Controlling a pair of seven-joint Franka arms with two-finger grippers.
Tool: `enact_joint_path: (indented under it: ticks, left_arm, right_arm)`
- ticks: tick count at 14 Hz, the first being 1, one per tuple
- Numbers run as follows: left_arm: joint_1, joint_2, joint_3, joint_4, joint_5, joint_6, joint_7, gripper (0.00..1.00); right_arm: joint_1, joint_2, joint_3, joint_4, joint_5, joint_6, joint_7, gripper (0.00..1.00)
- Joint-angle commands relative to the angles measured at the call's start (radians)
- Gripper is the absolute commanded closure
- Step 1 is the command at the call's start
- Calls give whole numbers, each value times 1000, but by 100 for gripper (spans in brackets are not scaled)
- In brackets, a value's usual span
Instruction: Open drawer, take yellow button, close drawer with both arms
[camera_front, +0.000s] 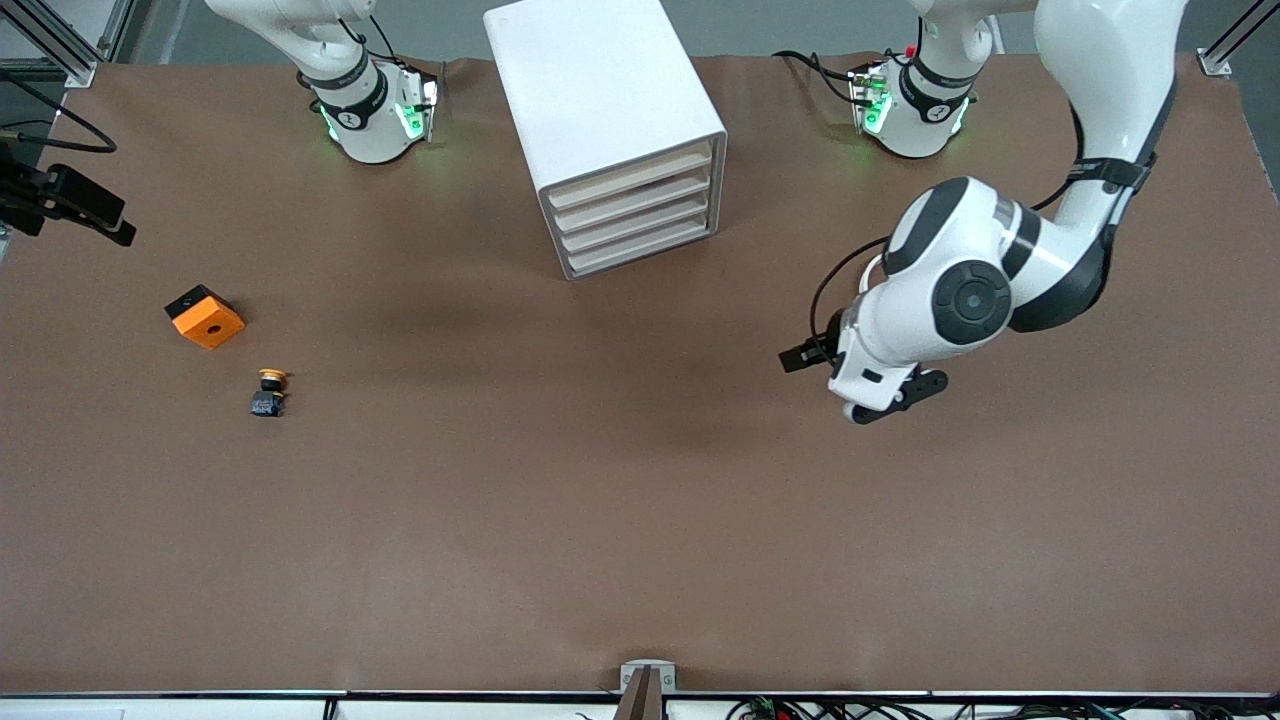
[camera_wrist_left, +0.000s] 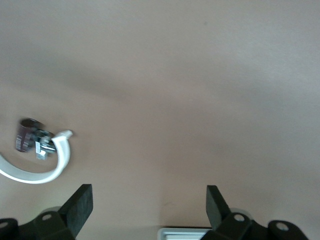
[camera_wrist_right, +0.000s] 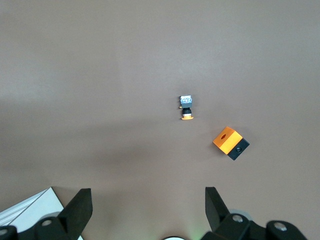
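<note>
The white cabinet (camera_front: 600, 90) stands at the back middle of the table, and its topmost drawer (camera_front: 632, 172) is shut flush like the three below it. The button (camera_front: 270, 392), orange-yellow cap on a dark body, lies on the table toward the right arm's end, a little nearer to the front camera than the orange block (camera_front: 204, 316). In the right wrist view the button (camera_wrist_right: 186, 107) lies far below my open, empty right gripper (camera_wrist_right: 148, 195). My left gripper (camera_front: 890, 400) hangs open and empty over bare table toward the left arm's end; its fingers (camera_wrist_left: 80, 205) hold nothing.
A black clip with a white curved band (camera_wrist_left: 37, 150) lies on the table below the left gripper. The orange block (camera_wrist_right: 230, 142) sits beside the button. A cabinet corner (camera_wrist_right: 30, 210) shows under the right gripper. A black device (camera_front: 70, 200) juts in at the right arm's end.
</note>
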Motion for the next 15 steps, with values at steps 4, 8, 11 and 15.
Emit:
enact_joint_path:
  ticks: [4,8,11,15]
  left_arm:
    - [85,-86,-9,-72,13,-24,185,0]
    - [33,-150,99,-112,10,-33,295,0]
    - [-76,-181,263,-121,4,-56,386,0]
    - [-228,-255,504,-178,-30,-67,553,0]
  right_arm:
    - [9,5,-26,19,43,-10,7,0]
    - [8,5,-38,19,61,-11,13,0]
    - [9,3,-38,17,61,-14,4,0]
    - [9,3,-38,19,55,-13,-48,0]
